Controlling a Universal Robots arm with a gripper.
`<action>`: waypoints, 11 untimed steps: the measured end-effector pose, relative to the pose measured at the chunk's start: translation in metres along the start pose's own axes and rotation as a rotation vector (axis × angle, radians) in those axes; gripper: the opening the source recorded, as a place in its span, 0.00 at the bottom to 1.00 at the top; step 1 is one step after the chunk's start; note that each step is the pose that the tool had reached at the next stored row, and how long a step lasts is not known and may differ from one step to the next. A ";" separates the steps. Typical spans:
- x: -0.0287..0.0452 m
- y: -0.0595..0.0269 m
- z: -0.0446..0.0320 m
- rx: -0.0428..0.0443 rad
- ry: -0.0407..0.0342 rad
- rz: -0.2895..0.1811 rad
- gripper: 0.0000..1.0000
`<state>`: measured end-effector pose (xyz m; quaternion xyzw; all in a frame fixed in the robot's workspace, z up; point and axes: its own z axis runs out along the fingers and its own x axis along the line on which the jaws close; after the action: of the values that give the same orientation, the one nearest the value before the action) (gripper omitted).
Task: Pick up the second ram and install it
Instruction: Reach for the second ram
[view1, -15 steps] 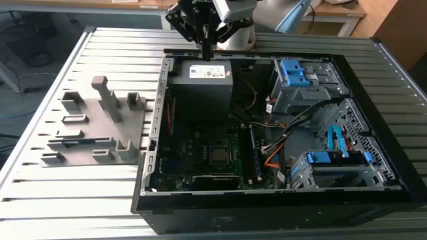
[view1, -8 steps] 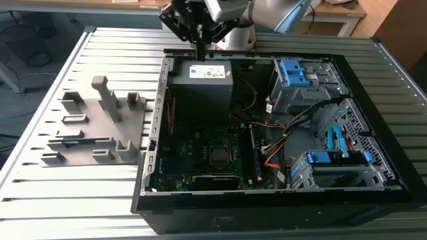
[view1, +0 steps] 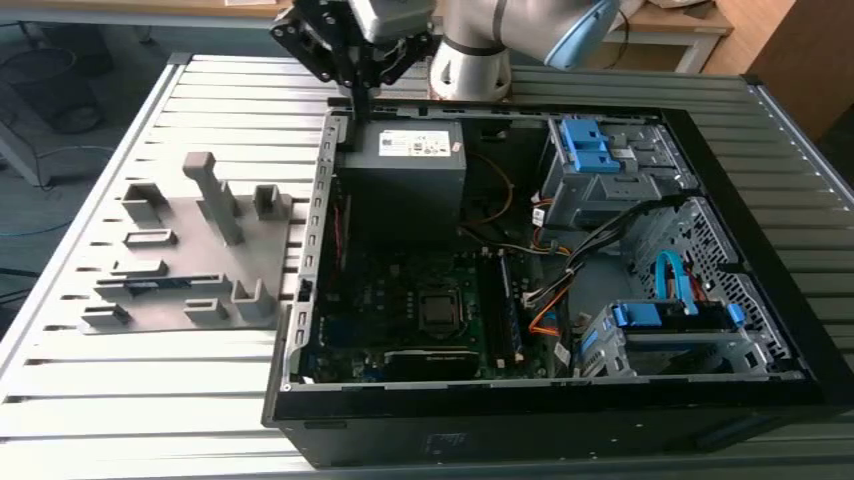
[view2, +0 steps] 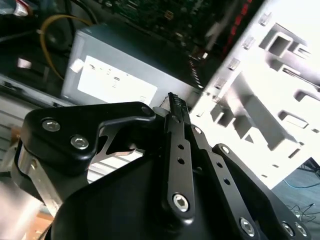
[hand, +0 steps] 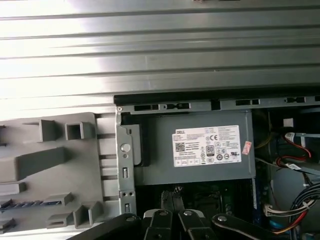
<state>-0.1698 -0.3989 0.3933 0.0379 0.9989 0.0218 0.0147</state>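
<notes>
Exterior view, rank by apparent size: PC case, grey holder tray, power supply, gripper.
1. PC case
2. grey holder tray
3. power supply and gripper: these look about alike. The gripper hangs above the case and may be nearer the camera, so I leave them unranked.

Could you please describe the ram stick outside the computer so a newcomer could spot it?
On the exterior view's left, beside the computer case, a grey holder tray lies on the slatted table. The ram stick lies across the tray's end nearest the camera: a thin, dark bluish strip, unlike the grey blocks around it.
</notes>
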 end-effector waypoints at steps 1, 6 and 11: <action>0.0045 -0.0003 -0.0002 0.0000 -0.0004 0.000 0.10; 0.0274 -0.0021 -0.0008 -0.0002 -0.0023 0.000 0.10; 0.0498 -0.0039 -0.0014 -0.0003 -0.0035 0.000 0.10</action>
<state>-0.2197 -0.3991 0.3932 0.0377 0.9989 0.0219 0.0165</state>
